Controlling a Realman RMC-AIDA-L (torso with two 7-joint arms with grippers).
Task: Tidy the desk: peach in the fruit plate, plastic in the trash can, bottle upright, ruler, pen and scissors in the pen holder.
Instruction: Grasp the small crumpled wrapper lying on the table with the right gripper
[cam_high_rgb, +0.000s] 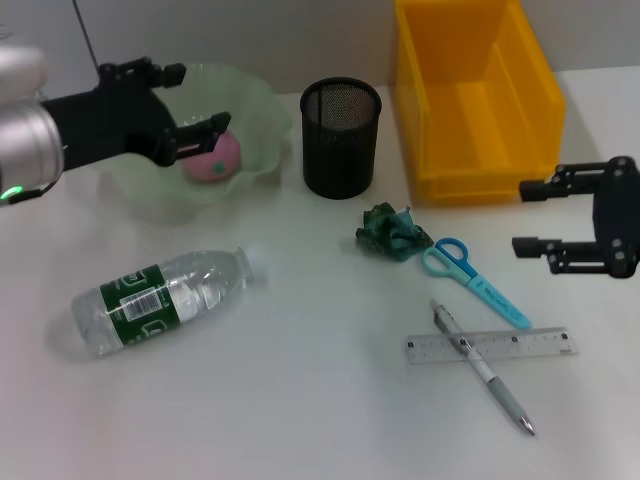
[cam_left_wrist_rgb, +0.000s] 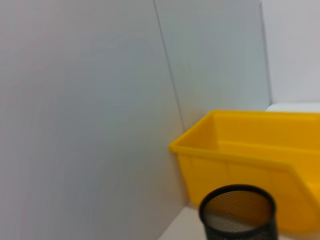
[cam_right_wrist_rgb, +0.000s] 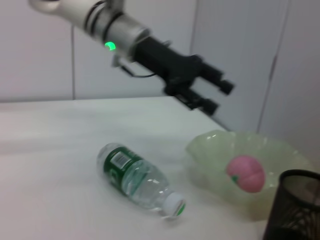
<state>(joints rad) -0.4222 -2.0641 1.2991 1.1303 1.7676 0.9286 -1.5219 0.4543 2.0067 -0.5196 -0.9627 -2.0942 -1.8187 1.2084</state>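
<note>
The peach (cam_high_rgb: 212, 160) sits in the green fruit plate (cam_high_rgb: 262, 110), far left on the tabletop (cam_high_rgb: 300, 400). The left gripper (cam_high_rgb: 205, 110) hovers above it, jaws spread; the right gripper (cam_high_rgb: 527, 217) waits right, jaws spread.

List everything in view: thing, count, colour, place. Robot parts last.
Peach: one, pink, in the plate.
Plate: one, pale green, far left of the table.
Pen holder: one, black mesh, upright, right of the plate.
Bin: one, yellow, far right.
Plastic: one, green, crumpled, in front of the pen holder.
Scissors: one, blue, right of the plastic.
Ruler: one, clear, near right.
Pen: one, silver, lying across the ruler.
Bottle: one, clear, green label, on its side, near left.
Left gripper: open, above the plate.
Right gripper: open, beside the bin.
</note>
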